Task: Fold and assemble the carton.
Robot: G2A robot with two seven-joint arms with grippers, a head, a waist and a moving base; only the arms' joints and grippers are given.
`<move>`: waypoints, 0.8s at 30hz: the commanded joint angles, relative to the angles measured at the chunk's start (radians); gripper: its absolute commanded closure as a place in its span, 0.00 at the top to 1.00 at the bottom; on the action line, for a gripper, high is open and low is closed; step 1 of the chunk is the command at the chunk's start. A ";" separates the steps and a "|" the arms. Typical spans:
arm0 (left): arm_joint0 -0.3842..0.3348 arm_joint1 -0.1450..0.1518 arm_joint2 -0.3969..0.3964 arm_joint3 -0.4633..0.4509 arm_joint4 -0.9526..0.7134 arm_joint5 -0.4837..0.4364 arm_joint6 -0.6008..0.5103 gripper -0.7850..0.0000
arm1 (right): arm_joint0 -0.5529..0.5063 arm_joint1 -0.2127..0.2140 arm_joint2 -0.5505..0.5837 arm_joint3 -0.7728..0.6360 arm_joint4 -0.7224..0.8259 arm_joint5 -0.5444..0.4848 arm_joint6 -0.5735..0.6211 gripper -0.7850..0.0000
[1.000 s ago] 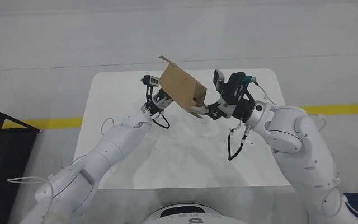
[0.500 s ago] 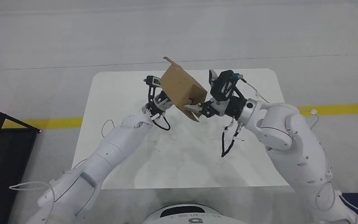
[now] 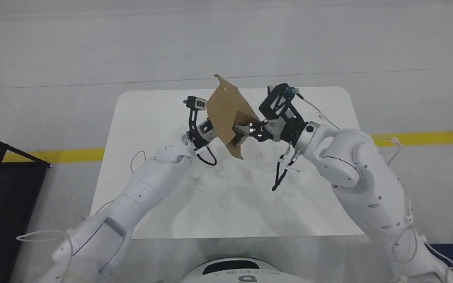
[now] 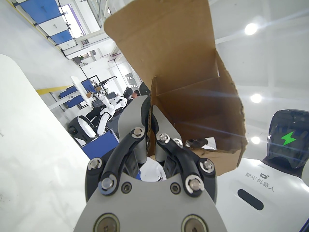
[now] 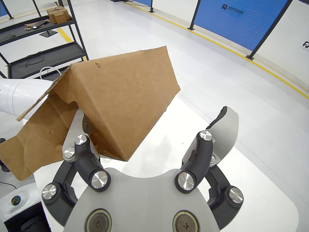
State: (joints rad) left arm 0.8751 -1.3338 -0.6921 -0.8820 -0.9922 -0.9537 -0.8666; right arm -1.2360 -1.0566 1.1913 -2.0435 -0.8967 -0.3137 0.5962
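A brown carton (image 3: 230, 114) hangs tilted above the back of the white table (image 3: 212, 205), one flap pointing up and another hanging down. My left gripper (image 3: 206, 129) is on its left side, shut on the edge of a side wall (image 4: 149, 119). The left wrist view looks into the carton's open inside (image 4: 193, 102). My right gripper (image 3: 248, 131) is at the carton's right side, open. In the right wrist view a lower corner of the carton (image 5: 120, 97) sits between the spread fingers of the gripper (image 5: 154, 126), with one fingertip (image 5: 225, 119) free and the other behind the cardboard.
A black rack (image 3: 14, 184) stands left of the table. The right wrist view shows black shelving (image 5: 48, 37) behind the carton. A loose black cable (image 3: 279, 173) hangs from the right arm above the table.
The carton has turned more upright and shifted slightly right. My right gripper has moved left and closer to the carton's lower corner. The left gripper keeps its hold.
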 commanded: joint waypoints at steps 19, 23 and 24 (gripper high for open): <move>0.039 -0.023 -0.102 -0.019 -0.040 0.087 -0.087 0.00 | -0.100 0.018 0.127 -0.058 0.157 -0.201 -0.099 1.00; 0.039 -0.028 -0.111 -0.012 -0.010 0.086 -0.086 0.00 | -0.077 0.014 0.099 -0.050 0.149 -0.191 -0.098 1.00; 0.039 -0.029 -0.113 -0.010 -0.002 0.085 -0.085 0.00 | -0.073 0.014 0.095 -0.049 0.149 -0.191 -0.102 1.00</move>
State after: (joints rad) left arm 0.9145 -1.3617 -0.8031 -0.8950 -1.0047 -0.8673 -0.9528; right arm -1.3136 -1.0421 1.2908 -2.0939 -0.7481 -0.5045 0.4994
